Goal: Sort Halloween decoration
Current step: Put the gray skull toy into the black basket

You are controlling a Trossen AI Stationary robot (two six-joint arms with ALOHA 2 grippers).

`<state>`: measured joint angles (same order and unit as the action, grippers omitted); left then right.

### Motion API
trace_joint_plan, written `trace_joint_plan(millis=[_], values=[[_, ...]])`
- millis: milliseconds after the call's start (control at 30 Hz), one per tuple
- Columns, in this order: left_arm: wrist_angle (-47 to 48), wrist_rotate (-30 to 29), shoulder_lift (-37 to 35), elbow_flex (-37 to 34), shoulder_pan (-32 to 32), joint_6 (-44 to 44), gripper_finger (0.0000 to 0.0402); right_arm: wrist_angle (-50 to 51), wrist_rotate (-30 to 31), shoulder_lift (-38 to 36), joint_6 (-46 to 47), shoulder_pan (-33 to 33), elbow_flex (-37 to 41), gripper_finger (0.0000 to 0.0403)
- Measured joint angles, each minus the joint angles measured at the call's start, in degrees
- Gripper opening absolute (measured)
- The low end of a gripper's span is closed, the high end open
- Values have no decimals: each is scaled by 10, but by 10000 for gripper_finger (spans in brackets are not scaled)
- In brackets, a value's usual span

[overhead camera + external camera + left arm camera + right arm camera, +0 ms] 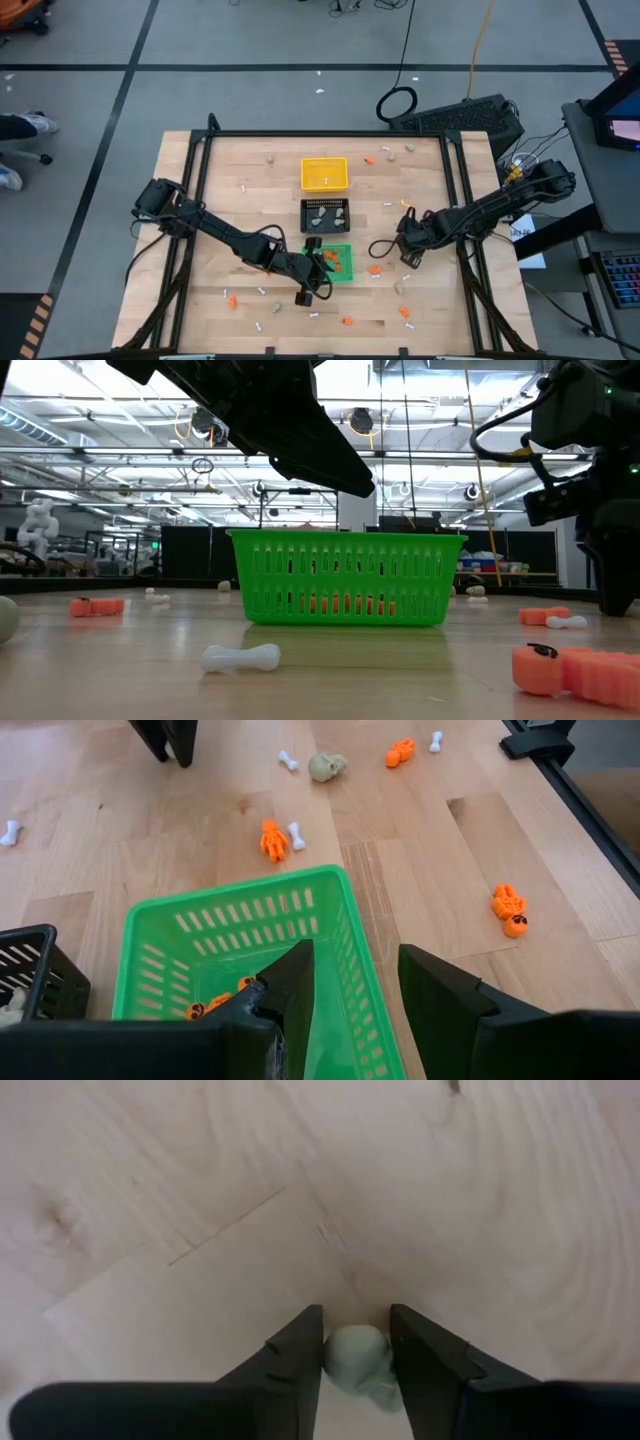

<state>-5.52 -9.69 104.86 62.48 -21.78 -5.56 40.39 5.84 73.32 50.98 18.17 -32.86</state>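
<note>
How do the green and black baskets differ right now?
The green basket holds orange pieces; the black basket holds beige-grey lumps. The left gripper hangs over the green basket; nothing hangs over the black basket. Both are slotted rectangular baskets in one row on the table.

High view looks straight down on the whole table [250,215]. Low view faces level across it, close to the green tray [345,575], also seen from the left wrist
</note>
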Motion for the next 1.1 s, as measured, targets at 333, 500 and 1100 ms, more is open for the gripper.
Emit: trace_joint_plan(millis=[333,500,1100], values=[[0,0,0,0,0,0,145,9,-9,0,-160,0,0,182],[0,0,0,0,0,0,145,45,-13,0,-241,0,-7,213],[0,0,0,0,0,0,145,34,-19,0,-281,0,-10,153]])
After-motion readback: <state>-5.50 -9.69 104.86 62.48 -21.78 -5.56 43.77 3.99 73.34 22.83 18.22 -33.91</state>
